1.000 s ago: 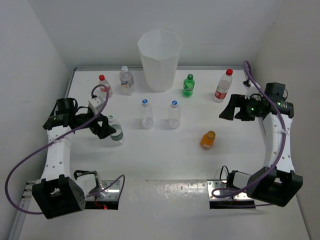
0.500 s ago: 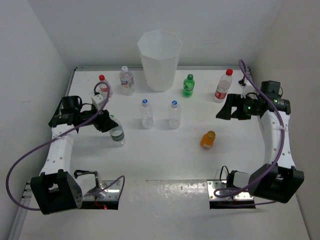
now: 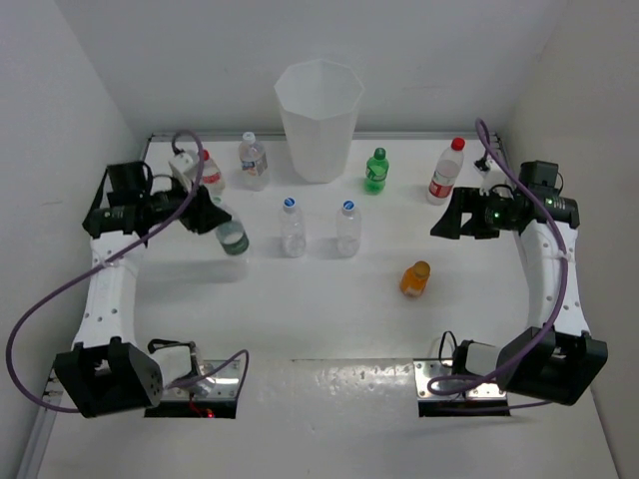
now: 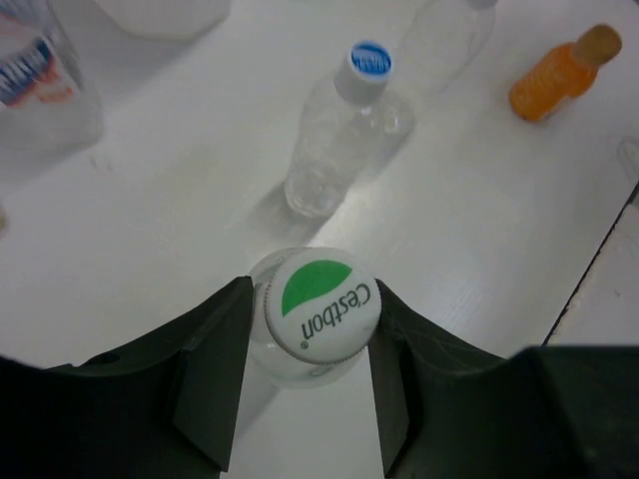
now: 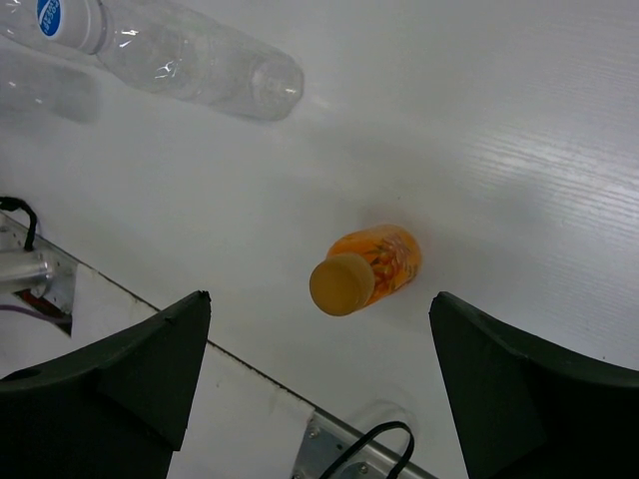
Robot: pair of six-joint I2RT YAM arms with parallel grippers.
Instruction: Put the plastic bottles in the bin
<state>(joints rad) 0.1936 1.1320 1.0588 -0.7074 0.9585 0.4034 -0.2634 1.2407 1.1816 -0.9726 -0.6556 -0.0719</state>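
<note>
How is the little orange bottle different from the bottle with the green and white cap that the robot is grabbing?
The orange bottle is orange all over, cap too; the green-capped bottle is clear. The orange bottle stands by itself on the table; the green-capped bottle is pinched near its cap by the left gripper and looks tilted. Both are bottles with their caps on.
</note>
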